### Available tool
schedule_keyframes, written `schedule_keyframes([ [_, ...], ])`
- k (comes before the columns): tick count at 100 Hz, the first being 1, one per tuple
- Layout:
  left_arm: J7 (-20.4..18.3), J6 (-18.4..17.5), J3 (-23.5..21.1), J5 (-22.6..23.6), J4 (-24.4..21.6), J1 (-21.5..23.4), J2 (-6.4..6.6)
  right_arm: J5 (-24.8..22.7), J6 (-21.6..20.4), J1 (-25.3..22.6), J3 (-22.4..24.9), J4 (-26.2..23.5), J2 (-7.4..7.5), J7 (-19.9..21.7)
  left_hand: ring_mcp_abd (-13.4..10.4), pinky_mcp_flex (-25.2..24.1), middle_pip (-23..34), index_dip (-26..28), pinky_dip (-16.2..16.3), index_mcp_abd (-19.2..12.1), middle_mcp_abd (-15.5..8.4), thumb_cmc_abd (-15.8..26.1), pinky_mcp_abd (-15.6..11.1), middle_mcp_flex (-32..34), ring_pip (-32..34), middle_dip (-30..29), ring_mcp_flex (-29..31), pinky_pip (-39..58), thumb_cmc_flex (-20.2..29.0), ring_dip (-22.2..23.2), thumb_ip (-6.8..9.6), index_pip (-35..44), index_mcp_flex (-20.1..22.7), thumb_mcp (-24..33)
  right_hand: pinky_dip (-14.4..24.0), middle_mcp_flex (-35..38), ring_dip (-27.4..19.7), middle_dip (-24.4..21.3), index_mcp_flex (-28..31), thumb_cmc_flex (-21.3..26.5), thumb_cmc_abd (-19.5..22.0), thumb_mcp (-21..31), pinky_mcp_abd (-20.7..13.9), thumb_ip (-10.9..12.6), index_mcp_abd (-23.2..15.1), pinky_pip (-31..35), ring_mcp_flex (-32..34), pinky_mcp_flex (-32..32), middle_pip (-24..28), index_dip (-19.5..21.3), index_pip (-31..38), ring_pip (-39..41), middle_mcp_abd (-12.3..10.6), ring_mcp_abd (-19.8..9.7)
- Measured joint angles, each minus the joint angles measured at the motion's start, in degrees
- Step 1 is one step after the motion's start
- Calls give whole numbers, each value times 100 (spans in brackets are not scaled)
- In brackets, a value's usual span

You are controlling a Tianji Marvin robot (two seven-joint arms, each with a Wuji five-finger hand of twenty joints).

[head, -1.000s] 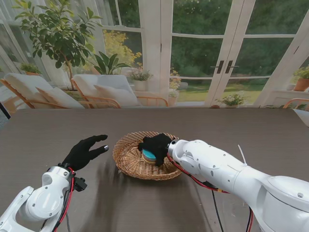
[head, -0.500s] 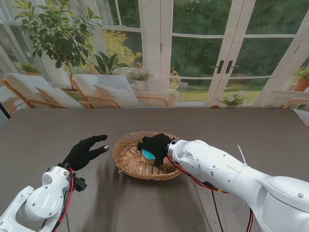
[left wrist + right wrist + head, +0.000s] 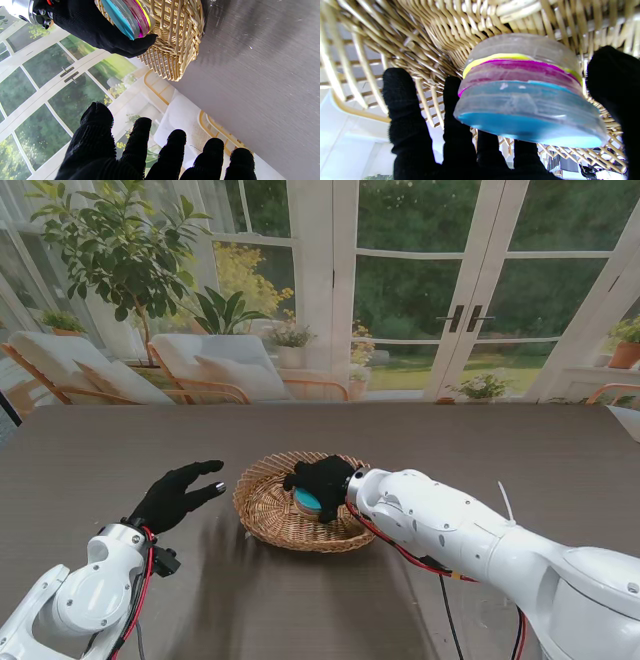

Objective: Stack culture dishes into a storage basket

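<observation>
While gripped on edge, clear round plastic culture dishes with blue, magenta and yellow layers (image 3: 520, 100) sit stacked as one, down inside the round woven wicker storage basket (image 3: 270, 515) at mid bench (image 3: 520, 450), probably to keep the stack aligned until it rests on the weave. Black-gloved right hand (image 3: 322, 478) curled round the stack, thumb on one side, fingers (image 3: 400, 105) opposite. Black-gloved left hand (image 3: 178, 493) left of the basket, spread, holding nothing.

Woven wicker basket (image 3: 270, 515); matt, faintly streaked table (image 3: 560, 460)
</observation>
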Motion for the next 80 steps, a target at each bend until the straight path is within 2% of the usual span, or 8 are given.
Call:
schedule_keyframes([
  [14, -32, 0, 4, 1, 0, -12, 6, 1, 9, -14, 16, -25, 14, 20, 0, 0, 0, 0, 0, 0, 0, 0, 2, 0, 0, 0, 0, 0, 0, 0, 0, 0, 0, 0, -14, 0, -16, -64, 0, 0, 57, 0, 23, 0, -1, -94, -122, 0, -78, -43, -2, -3, -13, -2],
  [17, -37, 0, 4, 1, 0, -14, 7, 3, 16, -17, 23, -34, 18, 31, 0, 0, 0, 0, 0, 0, 0, 0, 2, 0, 0, 0, 0, 0, 0, 0, 0, 0, 0, 0, -124, 0, -21, -64, 0, 0, 57, 0, 65, 0, -1, -116, -162, 0, -81, -43, -2, -8, -14, -2],
  [22, -39, 0, 4, 1, 0, -16, 9, 4, 29, -22, 28, -42, 23, 40, 0, 0, 0, 0, 0, 0, 0, 0, 2, 0, 0, 0, 0, 0, 0, 0, 0, 0, 0, 0, -124, 0, -174, -67, 0, 0, 57, 0, 68, 0, -1, -149, -245, 0, -138, -44, -2, -264, -18, -2],
  [26, -39, -1, 4, 2, 0, -18, 10, 3, 41, -26, 37, -48, 29, 41, 0, 0, 0, 0, 0, 0, 0, 0, 2, 0, 0, 0, 0, 0, 0, 0, 0, 0, 0, 0, -124, 0, -368, -67, 0, 0, 57, 0, 69, 0, -1, -195, -585, -4, -143, -50, -74, -635, -27, 156],
  [34, -38, -3, 4, 6, 0, -18, 11, -11, 67, -33, 78, -86, 50, 37, 0, 0, 0, 0, 0, 0, 0, 0, 2, 0, 0, 0, 0, 0, 0, 0, 0, 0, 0, 0, -128, 0, -568, -68, 0, 0, 57, 0, 81, 0, -1, -229, -822, -6, -145, -53, -74, -1022, -38, 485],
  [40, -37, -4, 4, 6, 1, -19, 11, -12, 77, -45, 133, -132, 76, 39, 0, 0, 0, 0, 0, 0, 0, 0, 2, 0, 0, 0, 0, 0, 0, 0, 0, 0, 0, 0, -139, 0, -654, -69, 0, 0, 57, 0, 85, 0, -1, -258, -886, -6, -146, -53, -74, -1154, -40, 557],
  [72, -44, -13, 4, 6, 5, -21, 14, -21, 92, -49, 179, -239, 130, 93, 0, 1, 0, 0, 0, 0, 0, 0, 2, 0, 0, 0, 2, 0, 0, 0, 0, 0, 0, 0, -267, 0, -688, -70, 0, 0, 203, -3, 90, 0, -2, -261, -884, -6, -148, -54, -74, -1198, -47, 539],
  [80, -46, -11, 4, 6, 5, -21, 15, -25, 90, -55, 198, -263, 143, 92, 0, 1, 0, 0, 0, 0, 0, 0, 2, 0, 0, 0, 2, 0, 0, 0, 0, 0, 0, 0, -267, 0, -690, -70, 0, 0, 363, -4, 90, 0, -2, -261, -884, -6, -148, -54, -74, -1198, -48, 539],
])
